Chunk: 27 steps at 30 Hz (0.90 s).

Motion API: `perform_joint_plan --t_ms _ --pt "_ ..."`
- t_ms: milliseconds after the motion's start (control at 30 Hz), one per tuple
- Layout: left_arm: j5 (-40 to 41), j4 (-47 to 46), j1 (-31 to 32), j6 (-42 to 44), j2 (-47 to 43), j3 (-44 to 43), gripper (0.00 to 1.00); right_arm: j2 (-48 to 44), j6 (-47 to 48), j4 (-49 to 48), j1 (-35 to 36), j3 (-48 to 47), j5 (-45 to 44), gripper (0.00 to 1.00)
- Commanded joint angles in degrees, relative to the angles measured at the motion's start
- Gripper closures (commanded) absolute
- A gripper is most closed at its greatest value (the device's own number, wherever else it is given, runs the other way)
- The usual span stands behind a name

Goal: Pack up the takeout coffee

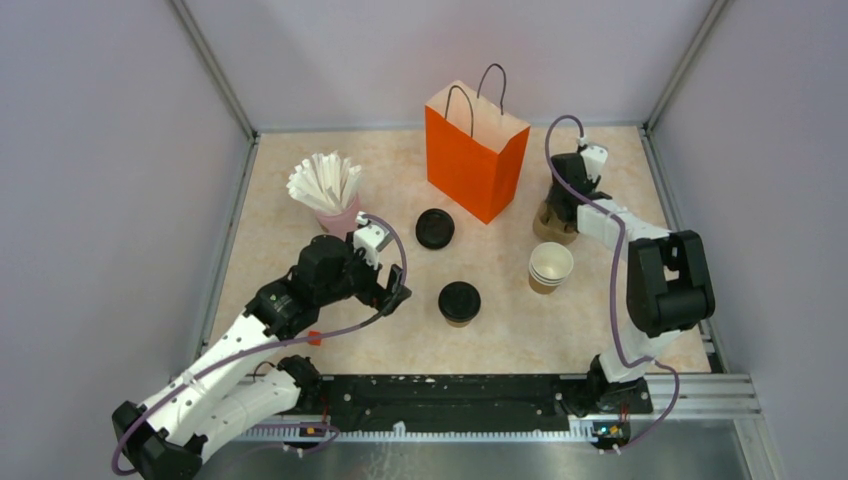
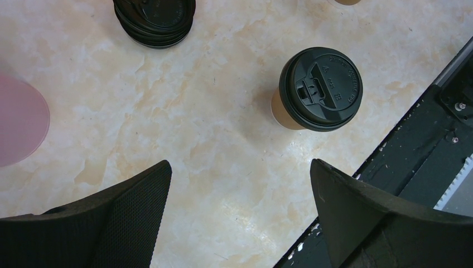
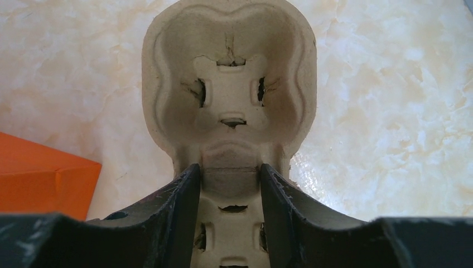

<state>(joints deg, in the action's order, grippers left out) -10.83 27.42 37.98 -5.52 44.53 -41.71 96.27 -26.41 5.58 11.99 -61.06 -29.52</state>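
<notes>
Takeout coffee free, L hand apart; only R wrist cam shows R hand clamping pulp carrier.

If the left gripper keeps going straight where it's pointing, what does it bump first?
Probably the table, as the left gripper tilts downward. The takeout coffee sits just off that line, so it might be missed; depth is unclear.

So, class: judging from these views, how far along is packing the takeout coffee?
Done: the takeout coffee is lidded but stands on the table. In hand: the right tool grips the pulp carrier; the left tool hangs open near the coffee. Left: getting the coffee into the orange bag.
</notes>
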Motion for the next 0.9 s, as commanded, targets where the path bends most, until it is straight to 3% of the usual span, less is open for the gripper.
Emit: perform_joint_plan --t_ms 0,267,600,867 --pt "0.45 -1.93 0.08 0.77 0.14 0.04 0.01 -0.66 1.13 -1.53 -0.73 -0.42 0.70 0.58" --pt "1.44 -1.78 0.09 0.73 0.64 -0.08 0.01 -3.45 5.76 -3.38 -0.69 0.00 3.98 0.73" --pt "9.70 -1.38 0.03 -4.83 -0.86 -2.18 0.01 -8.83 9.44 -2.49 -0.73 0.23 6.89 0.74" --pt "9.89 -2.83 0.04 -15.36 2.01 -11.23 0.01 -17.42 9.22 3.99 -0.71 -0.99 12.28 0.74"
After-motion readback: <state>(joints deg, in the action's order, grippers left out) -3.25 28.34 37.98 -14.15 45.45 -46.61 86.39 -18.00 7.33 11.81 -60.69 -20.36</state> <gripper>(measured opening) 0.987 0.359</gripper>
